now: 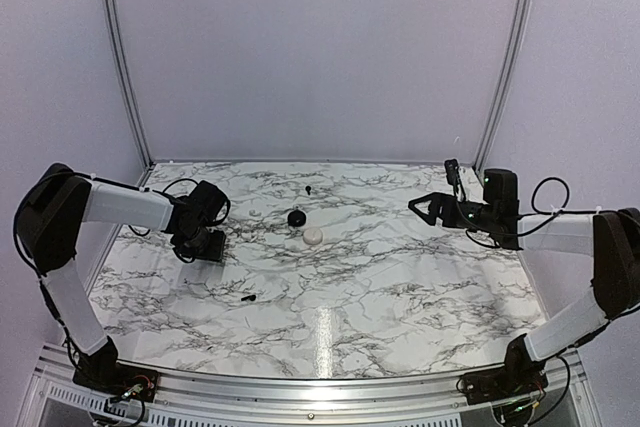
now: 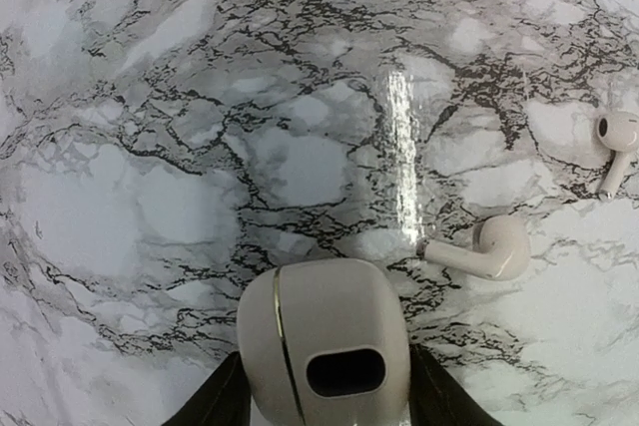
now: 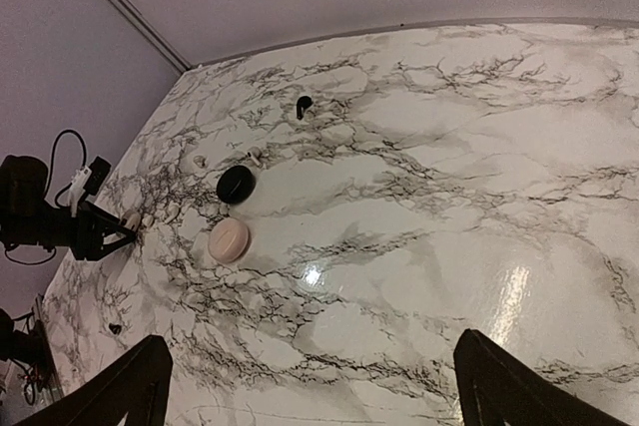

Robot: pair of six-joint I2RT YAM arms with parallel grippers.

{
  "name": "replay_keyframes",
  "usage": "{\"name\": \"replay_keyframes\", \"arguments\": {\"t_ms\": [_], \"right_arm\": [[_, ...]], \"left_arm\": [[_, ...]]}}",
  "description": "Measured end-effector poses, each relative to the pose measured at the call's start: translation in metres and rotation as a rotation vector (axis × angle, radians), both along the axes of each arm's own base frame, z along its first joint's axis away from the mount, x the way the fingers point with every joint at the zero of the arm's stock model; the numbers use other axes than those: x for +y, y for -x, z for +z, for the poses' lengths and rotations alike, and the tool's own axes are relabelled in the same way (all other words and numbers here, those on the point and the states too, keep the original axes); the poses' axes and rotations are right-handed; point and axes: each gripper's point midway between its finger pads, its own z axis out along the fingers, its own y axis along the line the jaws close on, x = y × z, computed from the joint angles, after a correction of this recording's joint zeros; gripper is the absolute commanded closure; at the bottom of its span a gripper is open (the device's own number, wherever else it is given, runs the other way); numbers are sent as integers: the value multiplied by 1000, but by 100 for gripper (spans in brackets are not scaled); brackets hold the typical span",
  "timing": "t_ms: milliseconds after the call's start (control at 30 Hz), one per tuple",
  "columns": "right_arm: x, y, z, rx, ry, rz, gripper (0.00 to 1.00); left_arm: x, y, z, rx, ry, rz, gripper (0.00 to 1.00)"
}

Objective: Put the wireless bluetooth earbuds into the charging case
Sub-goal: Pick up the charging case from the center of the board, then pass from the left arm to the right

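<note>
While the left gripper (image 1: 207, 244) pinches a white squarish case (image 2: 324, 346) between its fingers low at the left of the table (image 1: 400, 287), two white earbuds (image 2: 489, 251) lie loose just beside that case. The right gripper (image 3: 312, 341) hangs spread wide and holding nothing above the table's right side. The cream charging case (image 1: 313, 236) sits mid-table just beside the black puck (image 1: 296, 218), with the far black earbud (image 1: 308, 189) behind the puck and the near black earbud (image 1: 248, 298) well apart toward the near-left, neither in the case.
</note>
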Motion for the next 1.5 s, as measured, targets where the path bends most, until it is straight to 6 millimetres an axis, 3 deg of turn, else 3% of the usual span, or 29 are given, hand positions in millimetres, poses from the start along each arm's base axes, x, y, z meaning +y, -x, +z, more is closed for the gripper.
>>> {"name": "replay_keyframes", "arguments": {"t_ms": [167, 267, 500, 667, 733, 800, 1033, 1233, 1500], "right_arm": [[1, 0, 0, 1, -2, 4, 1], [1, -1, 2, 2, -2, 4, 2], [4, -12, 20, -34, -12, 14, 1], [9, -9, 21, -26, -24, 35, 2], [14, -6, 21, -13, -27, 48, 3], [22, -2, 19, 1, -30, 70, 4], [61, 31, 13, 103, -82, 211, 14], [112, 76, 17, 200, -133, 386, 19], [180, 136, 46, 235, -168, 606, 26]], "left_arm": [[-1, -5, -1, -2, -12, -11, 47], [-2, -6, -1, -5, -16, -11, 53], [0, -7, 0, -20, -30, -14, 57], [8, 11, 6, -20, -39, -28, 57], [6, 19, 17, -42, -35, -52, 57], [-6, 26, 35, -85, -22, -101, 57], [-84, 65, 105, -284, 49, -391, 57], [-155, 115, 137, -420, 98, -691, 57], [-212, 165, 164, -584, 117, -976, 58]]}}
